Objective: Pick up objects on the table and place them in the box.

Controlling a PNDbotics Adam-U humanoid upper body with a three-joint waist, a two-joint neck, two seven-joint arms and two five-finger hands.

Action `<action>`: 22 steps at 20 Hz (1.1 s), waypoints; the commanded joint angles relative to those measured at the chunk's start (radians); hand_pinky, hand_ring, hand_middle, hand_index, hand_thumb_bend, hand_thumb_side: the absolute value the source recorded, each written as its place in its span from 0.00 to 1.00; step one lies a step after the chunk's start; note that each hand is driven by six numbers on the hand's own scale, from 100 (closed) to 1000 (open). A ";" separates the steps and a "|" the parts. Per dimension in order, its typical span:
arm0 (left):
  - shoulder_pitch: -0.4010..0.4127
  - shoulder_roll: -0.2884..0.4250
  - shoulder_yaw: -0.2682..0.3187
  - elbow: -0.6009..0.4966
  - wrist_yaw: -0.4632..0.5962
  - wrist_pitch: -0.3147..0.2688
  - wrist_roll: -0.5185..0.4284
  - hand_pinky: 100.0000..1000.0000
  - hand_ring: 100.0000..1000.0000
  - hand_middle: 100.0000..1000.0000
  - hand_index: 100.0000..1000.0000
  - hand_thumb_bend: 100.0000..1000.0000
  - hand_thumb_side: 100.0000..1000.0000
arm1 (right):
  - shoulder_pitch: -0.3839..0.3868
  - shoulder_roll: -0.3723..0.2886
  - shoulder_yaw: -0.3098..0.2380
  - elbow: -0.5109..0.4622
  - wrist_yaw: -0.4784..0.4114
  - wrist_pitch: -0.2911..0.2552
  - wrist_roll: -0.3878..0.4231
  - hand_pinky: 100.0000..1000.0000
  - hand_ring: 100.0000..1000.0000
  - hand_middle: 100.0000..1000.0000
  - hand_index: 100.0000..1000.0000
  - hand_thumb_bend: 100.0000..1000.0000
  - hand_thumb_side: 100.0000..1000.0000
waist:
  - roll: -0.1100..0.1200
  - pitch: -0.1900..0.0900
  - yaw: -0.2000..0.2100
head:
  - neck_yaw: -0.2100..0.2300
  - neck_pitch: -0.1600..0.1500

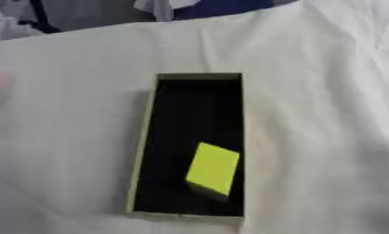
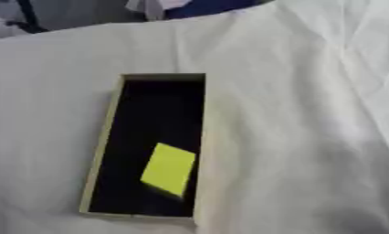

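Fingers of either hand show in neither view, so their state cannot be told, nor any place relative to them. Yellow block (image 1: 213,169) lies tilted inside the open box (image 1: 146,123), toward its near end, on the white cloth (image 1: 325,114).

One box (image 1: 144,137), one yellow block (image 1: 213,168) inside, one white cloth (image 1: 325,114).

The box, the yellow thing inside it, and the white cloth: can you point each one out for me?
box (image 1: 141,151), left eye view, on its pale left wall.
yellow block (image 1: 213,167), left eye view, on the middle of its top face.
white cloth (image 2: 302,114), right eye view, on a bare stretch right of the box.
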 commanded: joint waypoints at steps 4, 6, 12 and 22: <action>-0.010 0.069 0.010 0.004 0.038 -0.002 0.041 0.85 0.95 0.90 0.93 0.32 0.00 | -0.011 -0.009 -0.003 -0.017 0.008 0.000 0.006 0.80 0.78 0.51 0.80 0.00 0.85 | 0.007 -0.010 -0.013 | 0.005 -0.025; -0.014 0.068 0.008 0.005 0.045 -0.006 0.045 0.84 0.95 0.90 0.92 0.30 0.00 | -0.011 -0.008 -0.002 -0.017 0.010 0.001 0.007 0.80 0.78 0.51 0.80 0.00 0.85 | 0.009 -0.007 -0.016 | 0.004 -0.027; -0.020 0.073 0.003 0.014 0.052 -0.019 0.008 0.84 0.94 0.90 0.92 0.31 0.00 | -0.014 -0.008 0.001 -0.017 0.015 0.002 0.010 0.80 0.78 0.51 0.80 0.00 0.86 | 0.014 0.001 -0.024 | 0.002 -0.036; -0.031 0.076 0.009 0.012 0.062 -0.017 0.035 0.83 0.92 0.89 0.93 0.33 0.00 | -0.016 -0.005 0.002 -0.017 0.021 0.003 0.013 0.80 0.78 0.50 0.80 0.00 0.86 | 0.019 0.015 -0.031 | -0.008 -0.055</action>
